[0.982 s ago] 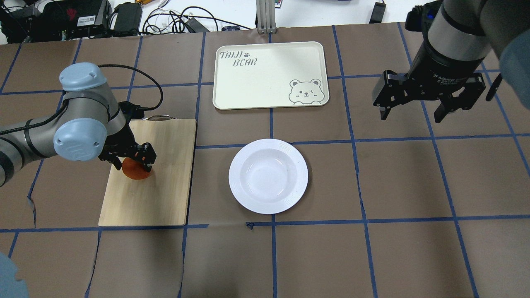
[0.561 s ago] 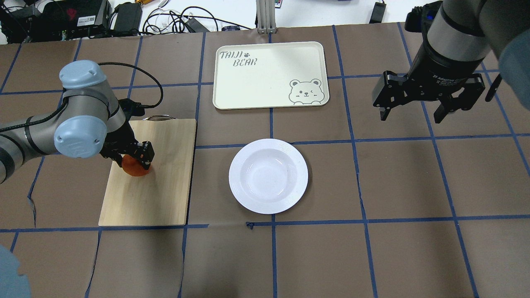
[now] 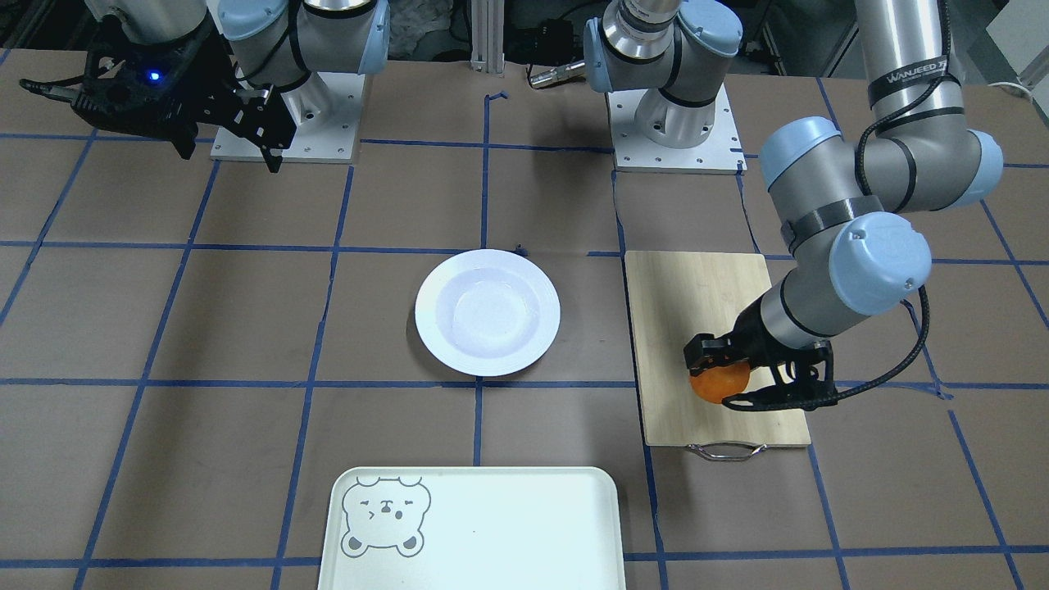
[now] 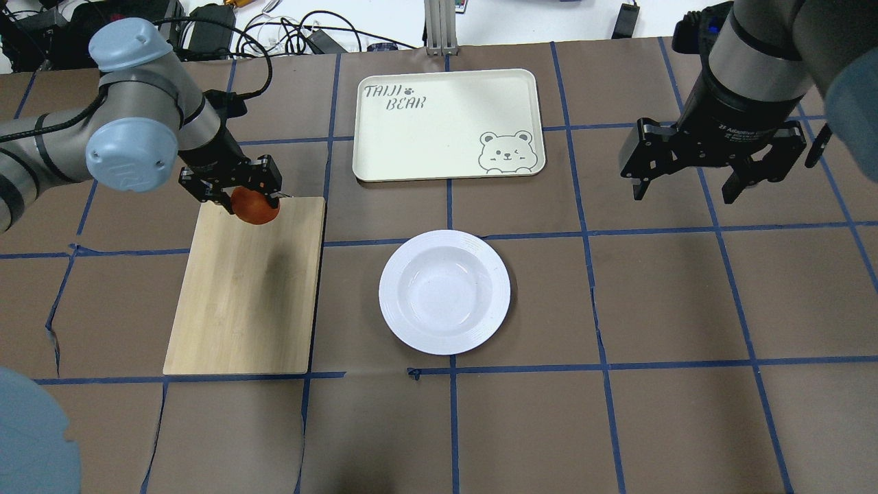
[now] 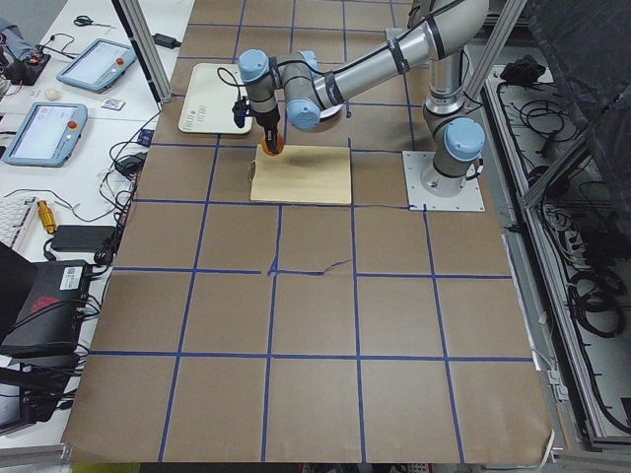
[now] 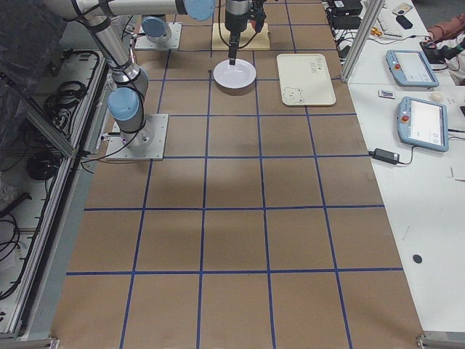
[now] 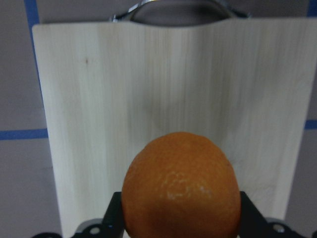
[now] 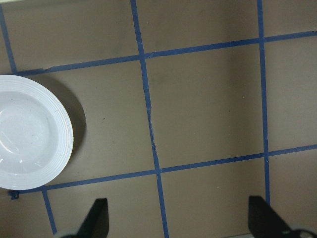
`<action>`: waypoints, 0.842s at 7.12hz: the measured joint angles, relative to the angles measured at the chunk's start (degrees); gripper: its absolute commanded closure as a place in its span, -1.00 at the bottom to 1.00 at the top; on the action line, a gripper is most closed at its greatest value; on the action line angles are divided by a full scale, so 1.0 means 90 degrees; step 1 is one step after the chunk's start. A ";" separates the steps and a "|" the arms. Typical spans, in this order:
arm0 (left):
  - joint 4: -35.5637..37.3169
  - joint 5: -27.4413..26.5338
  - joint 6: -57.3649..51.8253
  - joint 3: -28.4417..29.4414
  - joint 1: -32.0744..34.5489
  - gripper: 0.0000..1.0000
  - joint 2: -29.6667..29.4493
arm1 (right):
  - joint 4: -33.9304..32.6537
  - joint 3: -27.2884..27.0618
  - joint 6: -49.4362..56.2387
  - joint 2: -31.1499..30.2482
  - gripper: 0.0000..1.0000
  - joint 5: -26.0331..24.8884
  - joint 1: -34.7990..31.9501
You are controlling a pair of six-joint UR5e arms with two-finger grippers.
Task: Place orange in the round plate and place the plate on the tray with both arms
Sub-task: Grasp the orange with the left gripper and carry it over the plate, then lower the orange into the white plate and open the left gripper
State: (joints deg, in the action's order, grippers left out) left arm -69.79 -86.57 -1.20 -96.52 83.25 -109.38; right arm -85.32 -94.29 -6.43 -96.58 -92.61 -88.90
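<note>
The orange point(image 4: 254, 206) hangs above the far end of the bamboo cutting board point(image 4: 247, 295), and my left gripper point(image 4: 251, 199) is shut on it. The left wrist view shows the orange point(image 7: 181, 186) pinched between both fingers, with the board point(image 7: 173, 84) below. The white round plate point(image 4: 444, 293) lies bare at the table's middle, right of the board. The cream tray point(image 4: 446, 130) with its bear face sits bare behind the plate. My right gripper point(image 4: 682, 192) hovers open, high and to the right of plate and tray. The right wrist view catches the plate point(image 8: 29, 134) at its left edge.
The cutting board's metal handle point(image 3: 726, 450) points toward the tray's side of the table. Cables and electronics point(image 4: 137, 27) line the far edge. Brown paper with blue tape lines point(image 4: 617, 412) covers the table around the objects.
My left gripper has lifted the orange off the board and carried it toward the board's far end. The right gripper has barely moved.
</note>
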 measured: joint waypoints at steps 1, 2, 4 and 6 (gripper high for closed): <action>-0.0021 0.0103 0.0663 0.0177 0.0540 0.81 -0.0084 | -0.0011 0.0004 0.0019 0.0022 -1.00 -0.0004 0.0029; -0.0029 0.0197 0.1274 0.0229 0.1128 0.81 -0.0115 | -0.0020 0.0007 0.0032 0.0038 -1.00 -0.0008 0.0044; -0.0006 0.0275 0.2234 0.0120 0.2285 0.81 -0.0106 | -0.0024 0.0008 0.0039 0.0046 -1.00 -0.0012 0.0052; 0.0065 0.0275 0.2548 -0.0296 0.2979 0.75 -0.0103 | -0.0003 0.0008 0.0047 0.0047 -1.00 -0.0013 0.0059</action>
State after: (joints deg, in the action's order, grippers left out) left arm -69.21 -84.10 21.73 -99.18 110.06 -110.31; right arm -85.34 -94.22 -6.00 -96.16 -92.73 -88.37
